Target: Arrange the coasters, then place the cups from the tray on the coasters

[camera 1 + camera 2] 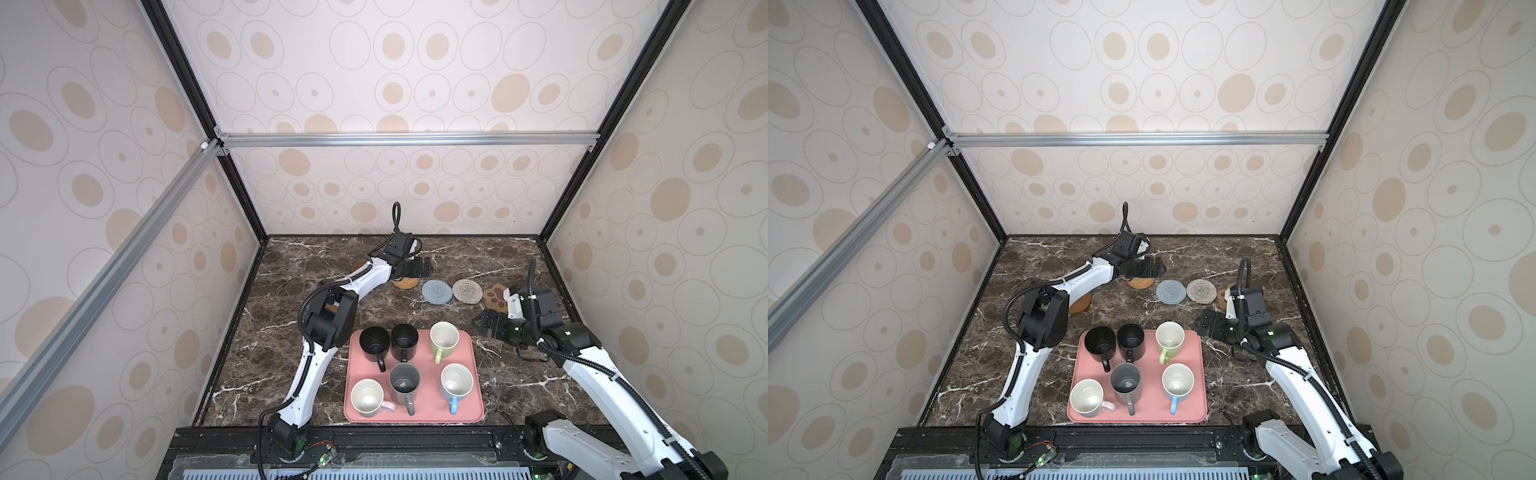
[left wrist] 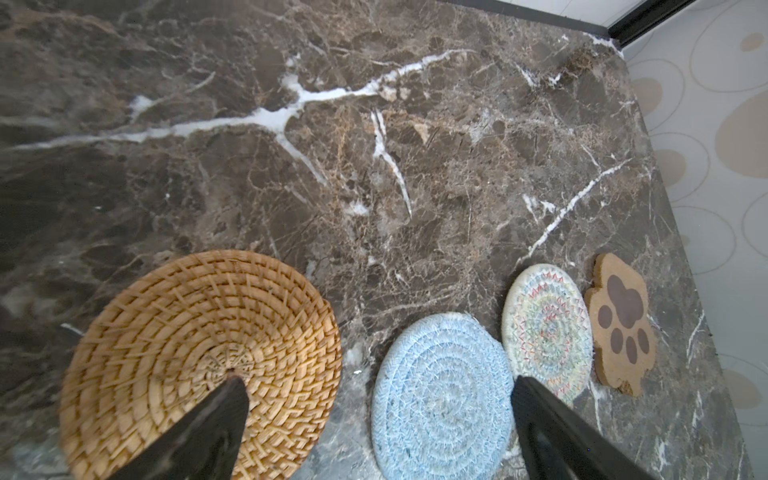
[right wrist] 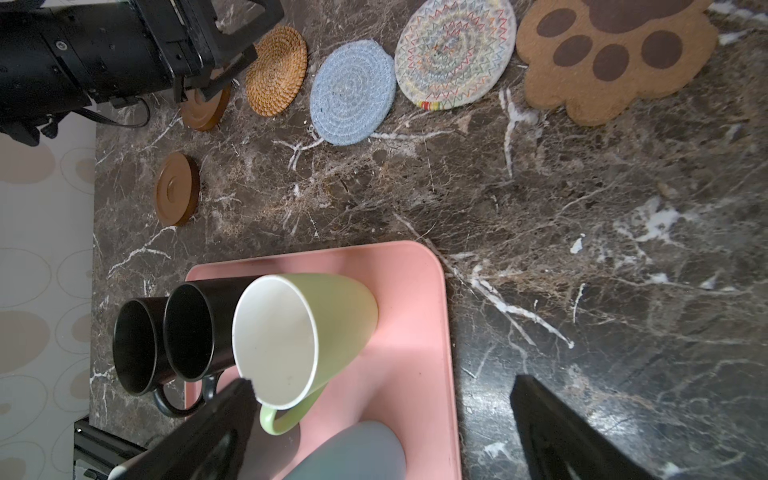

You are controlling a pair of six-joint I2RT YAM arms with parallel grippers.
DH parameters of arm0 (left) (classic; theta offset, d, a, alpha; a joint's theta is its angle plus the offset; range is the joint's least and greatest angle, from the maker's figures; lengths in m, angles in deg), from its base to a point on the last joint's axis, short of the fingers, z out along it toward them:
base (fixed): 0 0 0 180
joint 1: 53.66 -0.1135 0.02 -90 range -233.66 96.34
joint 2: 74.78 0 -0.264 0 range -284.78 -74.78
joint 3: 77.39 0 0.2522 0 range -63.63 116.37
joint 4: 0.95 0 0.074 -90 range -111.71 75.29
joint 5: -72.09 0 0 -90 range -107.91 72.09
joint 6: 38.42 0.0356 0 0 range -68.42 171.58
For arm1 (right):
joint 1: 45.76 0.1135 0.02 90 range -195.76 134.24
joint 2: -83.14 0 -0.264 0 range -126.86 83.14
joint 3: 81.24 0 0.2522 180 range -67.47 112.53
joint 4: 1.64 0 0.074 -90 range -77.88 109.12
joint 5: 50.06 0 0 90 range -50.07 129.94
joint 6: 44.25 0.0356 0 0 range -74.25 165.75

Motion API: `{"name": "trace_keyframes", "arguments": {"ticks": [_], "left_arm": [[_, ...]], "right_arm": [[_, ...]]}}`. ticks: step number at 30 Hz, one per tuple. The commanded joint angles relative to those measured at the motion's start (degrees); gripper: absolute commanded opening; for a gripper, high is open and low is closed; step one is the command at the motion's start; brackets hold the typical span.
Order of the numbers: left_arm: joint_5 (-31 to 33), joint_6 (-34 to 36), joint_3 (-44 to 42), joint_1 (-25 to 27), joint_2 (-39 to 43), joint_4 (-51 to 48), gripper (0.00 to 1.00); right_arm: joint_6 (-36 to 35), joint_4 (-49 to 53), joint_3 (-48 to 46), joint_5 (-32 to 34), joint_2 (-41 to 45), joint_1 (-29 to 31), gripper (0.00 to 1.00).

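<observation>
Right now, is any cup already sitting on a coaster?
No, all six cups stand on the pink tray, and the coasters in view lie bare.

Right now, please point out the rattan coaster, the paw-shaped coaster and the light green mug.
rattan coaster [image 2: 195,328]: left wrist view, on its woven face.
paw-shaped coaster [image 3: 611,62]: right wrist view, on a dark toe mark.
light green mug [image 1: 444,336]: a top view, on its pale inside.

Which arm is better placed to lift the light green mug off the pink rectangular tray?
Right: the right gripper hovers open by the tray's far corner, near that mug; the left gripper is by the woven rattan coaster.
</observation>
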Motion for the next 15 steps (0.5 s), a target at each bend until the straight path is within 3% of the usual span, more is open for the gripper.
{"name": "trace_keyframes", "arguments": {"ticks": [1, 8, 15], "left_arm": [[2.4, 1.0, 1.5, 0.0, 2.2, -2.2, 1.0], [7.7, 0.4, -7.3, -0.3, 13.0, 0.7, 1.0], [14.8, 0.3, -24.0, -1.2, 28.0, 5.9, 1.0]], "right_arm": [[-0.3, 1.1, -0.4, 0.6, 0.8, 0.5, 1.0], [-1.4, 1.0, 0.8, 0.4, -0.6, 0.4, 1.0], [-4.7, 0.5, 6.5, 0.6, -6.5, 0.5, 1.0]]}}
